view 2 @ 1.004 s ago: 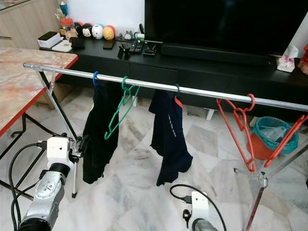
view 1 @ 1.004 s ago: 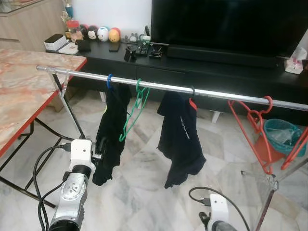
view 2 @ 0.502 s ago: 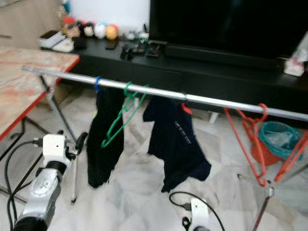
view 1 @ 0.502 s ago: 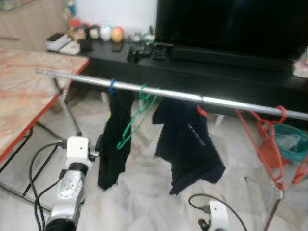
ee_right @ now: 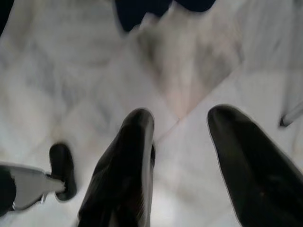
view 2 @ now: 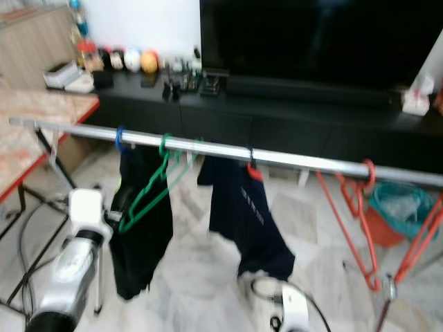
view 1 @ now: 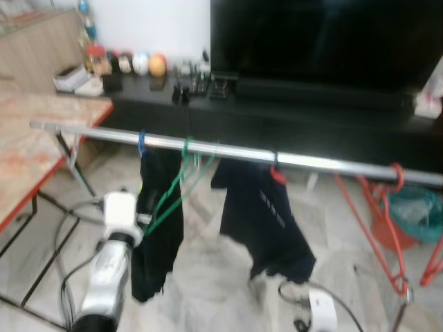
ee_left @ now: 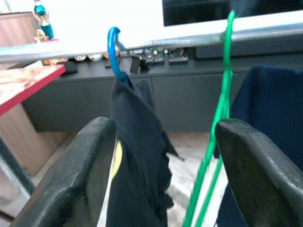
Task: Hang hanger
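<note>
Green hanger (ee_left: 222, 94) on rail (view 1: 221, 151), beside parted left jaws; right jaws parted too.

Head eyes overlook the rail (view 1: 208, 147); left wrist faces it closely.

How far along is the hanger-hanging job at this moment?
Done: the green hanger already hooks over the metal rail, between two dark garments.
In hand: the left gripper is open, its fingers empty, close by that hanger. The right gripper is open too, pointing at the floor.
Left: seemingly only drawing the left arm away, judging from the hanger hanging free.
</note>
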Robot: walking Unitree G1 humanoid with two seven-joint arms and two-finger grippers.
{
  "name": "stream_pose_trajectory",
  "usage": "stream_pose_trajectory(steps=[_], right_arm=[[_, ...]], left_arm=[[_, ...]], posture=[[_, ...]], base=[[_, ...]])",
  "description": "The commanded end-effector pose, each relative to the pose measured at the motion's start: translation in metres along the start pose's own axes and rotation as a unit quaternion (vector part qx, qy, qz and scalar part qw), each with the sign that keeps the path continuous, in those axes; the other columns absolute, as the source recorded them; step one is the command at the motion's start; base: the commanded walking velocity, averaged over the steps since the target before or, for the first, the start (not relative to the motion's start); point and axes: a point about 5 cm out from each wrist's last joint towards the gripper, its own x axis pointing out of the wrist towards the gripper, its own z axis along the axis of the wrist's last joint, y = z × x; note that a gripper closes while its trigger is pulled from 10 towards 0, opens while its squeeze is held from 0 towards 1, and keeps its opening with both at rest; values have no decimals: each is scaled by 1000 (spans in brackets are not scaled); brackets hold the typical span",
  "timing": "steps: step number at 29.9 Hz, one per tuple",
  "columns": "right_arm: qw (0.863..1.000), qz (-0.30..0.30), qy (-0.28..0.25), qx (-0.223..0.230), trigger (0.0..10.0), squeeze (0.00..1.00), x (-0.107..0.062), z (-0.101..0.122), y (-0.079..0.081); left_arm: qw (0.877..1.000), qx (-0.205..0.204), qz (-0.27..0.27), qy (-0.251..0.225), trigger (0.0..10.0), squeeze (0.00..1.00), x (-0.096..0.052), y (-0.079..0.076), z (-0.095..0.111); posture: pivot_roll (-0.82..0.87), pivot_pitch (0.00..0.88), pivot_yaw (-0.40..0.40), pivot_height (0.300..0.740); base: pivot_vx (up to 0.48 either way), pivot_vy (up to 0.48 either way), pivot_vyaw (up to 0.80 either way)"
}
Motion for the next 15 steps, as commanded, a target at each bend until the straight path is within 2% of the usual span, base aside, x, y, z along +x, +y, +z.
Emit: stream_pose_trajectory(steps=[1,4,7,13,15], right_arm=[[1000,15,-11,-6,10000,0,2,12,18],[1000,27,-11,-6,10000,0,2,11,35],[999,31,-10,-1,10000,0,2,9,39],[999,31,-3,10,10000,0,1,0,35],[1000,28,3,13,10000,0,0,-11,26]], left_arm=[[1000,7,12,-1,10000,0,1,13,3],[1000,12,13,-1,10000,0,1,19,5],[1000,19,14,-2,10000,0,2,25,7],[999,27,18,-1,10000,0,5,33,9],[999,27,21,-3,10000,0,8,34,12]], posture=[[30,0,-33,740],[43,0,-24,740],[49,0,-13,740],[49,0,-4,740],[44,0,-6,740]], base=[[266,0,0],[268,0,0],[269,0,0],[268,0,0],[266,0,0]])
